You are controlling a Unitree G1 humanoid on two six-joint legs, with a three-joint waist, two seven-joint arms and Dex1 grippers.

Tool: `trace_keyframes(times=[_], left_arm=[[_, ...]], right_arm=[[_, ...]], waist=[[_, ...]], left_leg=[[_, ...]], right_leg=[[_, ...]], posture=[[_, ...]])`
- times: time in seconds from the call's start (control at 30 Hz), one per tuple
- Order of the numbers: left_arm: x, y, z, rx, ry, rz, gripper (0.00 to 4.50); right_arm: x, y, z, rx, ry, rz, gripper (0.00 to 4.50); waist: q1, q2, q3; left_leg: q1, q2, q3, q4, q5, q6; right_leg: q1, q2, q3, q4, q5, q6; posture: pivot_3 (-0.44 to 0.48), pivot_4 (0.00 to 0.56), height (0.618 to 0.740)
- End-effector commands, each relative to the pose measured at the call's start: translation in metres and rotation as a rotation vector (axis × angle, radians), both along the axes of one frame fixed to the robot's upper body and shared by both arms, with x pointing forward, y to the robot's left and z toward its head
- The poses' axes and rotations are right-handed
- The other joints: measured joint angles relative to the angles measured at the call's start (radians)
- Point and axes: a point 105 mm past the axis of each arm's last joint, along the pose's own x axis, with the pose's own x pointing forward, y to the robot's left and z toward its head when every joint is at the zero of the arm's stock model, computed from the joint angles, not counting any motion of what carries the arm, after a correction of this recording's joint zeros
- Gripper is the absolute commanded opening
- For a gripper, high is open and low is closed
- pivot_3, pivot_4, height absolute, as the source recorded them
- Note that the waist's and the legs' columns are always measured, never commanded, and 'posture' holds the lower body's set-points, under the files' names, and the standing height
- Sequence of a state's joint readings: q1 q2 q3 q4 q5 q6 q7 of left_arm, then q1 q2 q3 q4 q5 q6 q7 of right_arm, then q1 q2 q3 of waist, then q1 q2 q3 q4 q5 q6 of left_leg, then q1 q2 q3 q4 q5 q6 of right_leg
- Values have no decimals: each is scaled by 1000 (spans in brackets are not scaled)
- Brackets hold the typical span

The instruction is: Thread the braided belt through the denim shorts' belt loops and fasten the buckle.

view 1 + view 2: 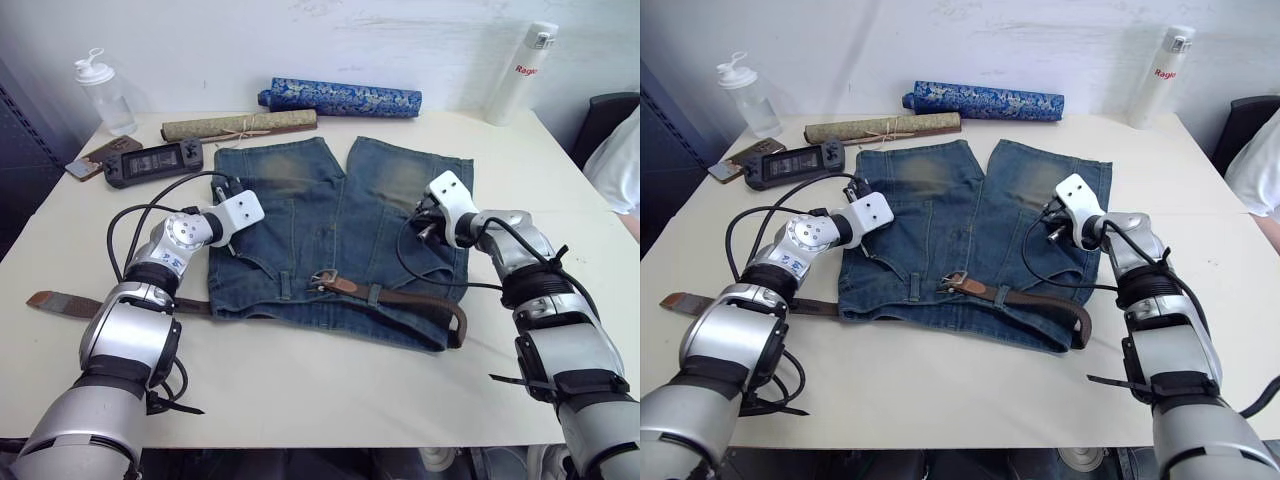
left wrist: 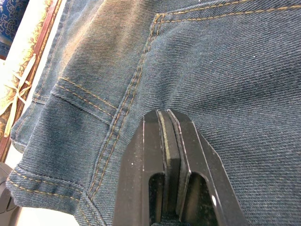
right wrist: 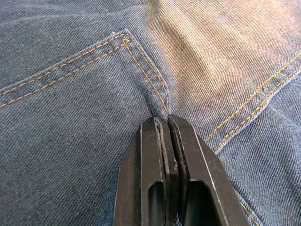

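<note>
The denim shorts [image 1: 340, 230] lie flat on the table, waistband toward me. The braided belt [image 1: 415, 300] runs along the waistband; its tan tip [image 1: 45, 298] sticks out at the far left and its other end curls at the right corner. The silver buckle [image 1: 322, 279] rests at the waistband's middle, and a belt loop [image 1: 375, 293] crosses the strap just right of it. My left gripper [image 2: 165, 114] is shut, tips over the denim beside a front pocket on the left. My right gripper [image 3: 167, 118] is shut, tips at a pocket corner on the right.
Behind the shorts lie a blue patterned roll [image 1: 340, 98], a tan scroll [image 1: 240, 124] and a handheld console [image 1: 155, 160]. A plastic bottle [image 1: 105, 92] stands back left, a white flask [image 1: 520, 72] back right. A person's sleeve [image 1: 615, 160] shows at the right edge.
</note>
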State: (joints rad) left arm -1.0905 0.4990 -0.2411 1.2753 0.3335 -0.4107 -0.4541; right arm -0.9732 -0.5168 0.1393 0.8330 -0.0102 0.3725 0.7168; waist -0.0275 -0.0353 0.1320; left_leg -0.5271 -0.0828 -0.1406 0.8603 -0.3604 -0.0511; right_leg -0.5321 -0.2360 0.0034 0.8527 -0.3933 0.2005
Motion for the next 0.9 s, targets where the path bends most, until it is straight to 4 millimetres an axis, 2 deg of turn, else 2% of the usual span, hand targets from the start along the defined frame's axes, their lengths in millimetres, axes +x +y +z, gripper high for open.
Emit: trace_keyframes(times=[0.03,0.1,0.2,0.27,0.3,0.4,0.43,0.47,0.5,0.57,0.67,0.77,0.83,0.9], left_arm=[[-3,5,-7,-56,64,13,0],[-4,10,-4,-102,68,24,0],[-4,17,16,-237,32,31,898],[-6,21,31,-294,3,6,1602],[-9,21,44,-333,-21,-31,1950],[-22,22,75,-445,-79,-117,3201],[-31,22,87,-489,-99,-149,3220],[-45,22,103,-538,-123,-182,3220],[-56,22,112,-564,-131,-207,3220],[-86,23,129,-672,-126,-231,3220],[-117,29,136,-773,-97,-197,3220],[-140,48,137,-918,-64,-90,3220],[-169,81,125,-1118,-42,35,3220],[-190,101,109,-1221,-16,147,3220]], right_arm=[[-13,-12,-36,19,141,-59,46],[-11,-9,-28,77,124,-69,46],[-11,-6,-10,140,78,-64,0],[-15,-3,3,175,49,-38,707],[-19,0,17,216,23,-22,894],[-34,7,48,299,-34,31,2222],[-44,11,59,327,-51,66,2363],[-58,18,75,373,-73,119,3078],[-69,23,84,399,-83,154,3389],[-99,39,106,449,-133,293,4439],[-132,57,120,476,-169,445,4439],[-163,74,118,470,-158,582,4439],[-176,90,107,432,-161,639,4439],[-182,101,99,412,-174,660,4439]], waist=[[0,0,0],[-1,0,0],[-2,0,0],[-3,0,0],[-3,0,0],[-5,1,2],[-8,2,2],[-9,3,3],[-12,7,6],[-28,11,8],[-35,12,8],[-28,12,9],[-26,12,9],[-25,12,9]], left_leg=[[0,0,0,0,0,0],[-1,0,0,0,0,0],[-2,0,-2,0,0,0],[-3,0,-2,0,0,0],[-3,0,-3,0,0,0],[-6,0,-5,0,0,0],[-9,0,-6,0,0,0],[-19,0,-6,1,2,-3],[-21,0,-7,1,4,-6],[-20,1,-9,-1,4,-8],[-17,1,-15,-5,4,-7],[-13,-4,-16,-6,3,-5],[-12,-5,-17,-6,1,-2],[-9,-4,-17,-6,0,0]], right_leg=[[0,0,0,0,0,0],[0,0,0,0,0,0],[-1,0,0,-1,0,0],[-2,0,0,-1,0,0],[-3,0,-1,-1,0,0],[-6,0,-1,-2,0,0],[-9,0,-1,-3,0,0],[-18,-1,0,-1,0,0],[-19,-1,0,-1,0,0],[-20,-1,2,-3,0,0],[-19,2,3,-8,0,0],[-16,2,4,-7,0,0],[-15,1,4,-7,1,0],[-15,0,6,-8,0,-1]], posture=[[0,150,637],[0,150,637],[0,150,637],[0,150,637],[0,150,637],[0,150,637],[0,150,637],[0,150,637],[0,150,637],[0,150,637],[0,150,637],[0,150,637],[0,150,637],[0,150,637]])
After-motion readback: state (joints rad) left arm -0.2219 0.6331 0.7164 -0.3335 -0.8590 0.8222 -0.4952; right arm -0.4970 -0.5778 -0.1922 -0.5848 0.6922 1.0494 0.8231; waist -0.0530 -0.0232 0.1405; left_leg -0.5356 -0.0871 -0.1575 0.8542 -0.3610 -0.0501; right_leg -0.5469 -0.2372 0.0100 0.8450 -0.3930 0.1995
